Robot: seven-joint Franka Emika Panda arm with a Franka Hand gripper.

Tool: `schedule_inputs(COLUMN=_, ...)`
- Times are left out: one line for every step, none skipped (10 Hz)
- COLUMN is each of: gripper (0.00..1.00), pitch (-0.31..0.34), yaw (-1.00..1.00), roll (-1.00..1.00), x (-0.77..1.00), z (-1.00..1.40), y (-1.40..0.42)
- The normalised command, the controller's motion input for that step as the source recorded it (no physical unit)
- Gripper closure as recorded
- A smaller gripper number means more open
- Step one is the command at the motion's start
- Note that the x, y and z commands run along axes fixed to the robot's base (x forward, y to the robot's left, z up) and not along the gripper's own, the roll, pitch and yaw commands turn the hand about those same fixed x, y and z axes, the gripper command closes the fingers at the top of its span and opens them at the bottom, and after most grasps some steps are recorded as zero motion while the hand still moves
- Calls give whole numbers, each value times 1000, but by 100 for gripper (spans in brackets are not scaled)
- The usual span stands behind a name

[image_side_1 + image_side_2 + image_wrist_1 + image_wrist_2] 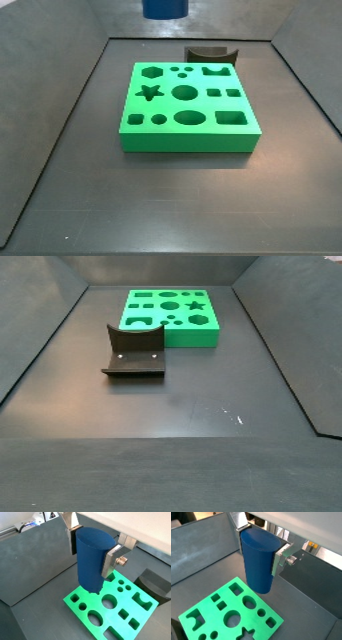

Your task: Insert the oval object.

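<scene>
My gripper (91,554) is shut on the oval object (89,567), a tall smooth dark-blue peg held upright between the silver fingers (111,561); both also show in a wrist view, gripper (260,551) and peg (258,567). The peg hangs well above the floor. Its lower end shows in a side view (164,8), high over the ground behind the green block (187,105). The block lies flat with several shaped holes, among them an oval hole (191,117). It also shows in both wrist views (110,607) (231,614) and in a side view (170,316). The gripper is out of that side view.
The fixture (134,353) stands on the dark floor close beside the green block; it also shows as a dark shape behind the block (210,52) and in a wrist view (155,582). Grey sloping walls (60,110) enclose the floor.
</scene>
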Motion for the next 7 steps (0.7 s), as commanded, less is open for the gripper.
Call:
schedule_inputs(gripper=100, pitch=-4, yaw=246, roll=31, x=163, z=-1000, y=-117)
schedule_inputs(gripper=100, pitch=0, yaw=180, roll=0, x=203, z=-1000, y=-534)
schedule_inputs(gripper=100, pitch=-26, yaw=117, roll=56, x=163, z=-1000, y=-829)
schedule_inputs(gripper=100, pitch=-79, yaw=74, roll=173, x=297, z=-923, y=-597)
schedule_inputs(gripper=100, pitch=0, yaw=0, roll=337, x=674, z=-614, y=-369)
schedule_inputs(gripper=100, pitch=13, yaw=-14, roll=406, x=717, z=-466, y=-169)
schedule_inputs(gripper=100, pitch=10, yaw=-91, roll=230, x=626, z=-820, y=74)
